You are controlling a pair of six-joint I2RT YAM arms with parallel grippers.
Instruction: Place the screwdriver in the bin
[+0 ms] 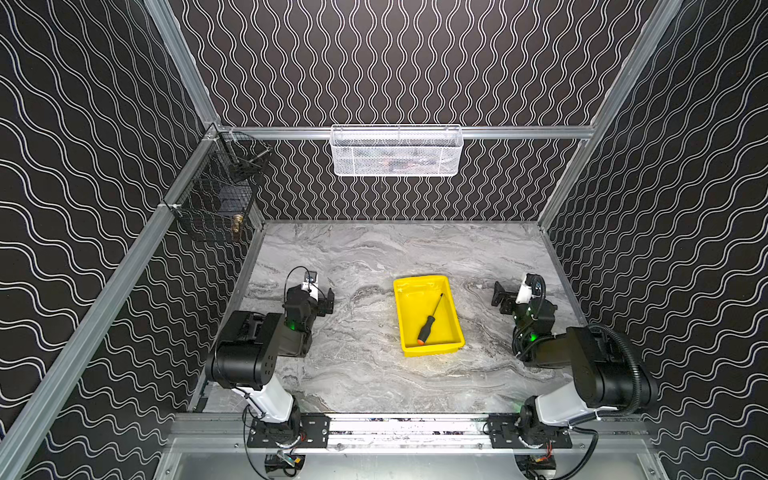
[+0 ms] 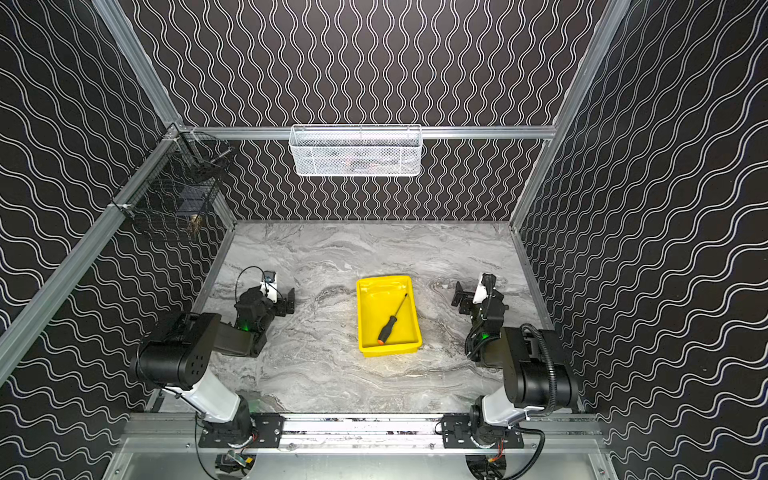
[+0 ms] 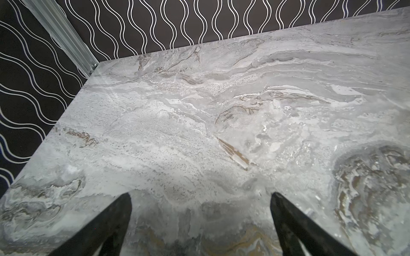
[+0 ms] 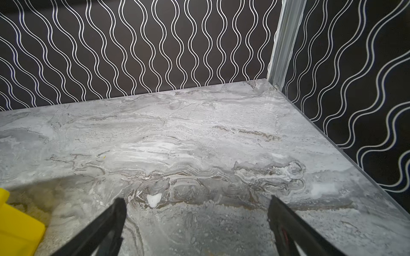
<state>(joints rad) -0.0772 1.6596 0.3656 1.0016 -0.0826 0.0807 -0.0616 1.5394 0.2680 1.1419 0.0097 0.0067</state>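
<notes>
The screwdriver (image 1: pixel 430 320) lies slantwise in the bin (image 1: pixel 434 349), handle toward the near wall, tip pointing away. The bin sits mid-worktop (image 1: pixel 353 257), between the left arm (image 1: pixel 249 353) and the right arm (image 1: pixel 598 365), apart from both. Behind, a mesh basket (image 1: pixel 397 158) hangs on the back rail; a wire cage (image 1: pixel 220 199) hangs in the far left corner.

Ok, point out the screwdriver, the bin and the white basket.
screwdriver (image 1: pixel 427 328): in a top view, black handle.
bin (image 1: pixel 434 350): in a top view, near rim.
white basket (image 1: pixel 395 158): in a top view, front mesh.
</notes>
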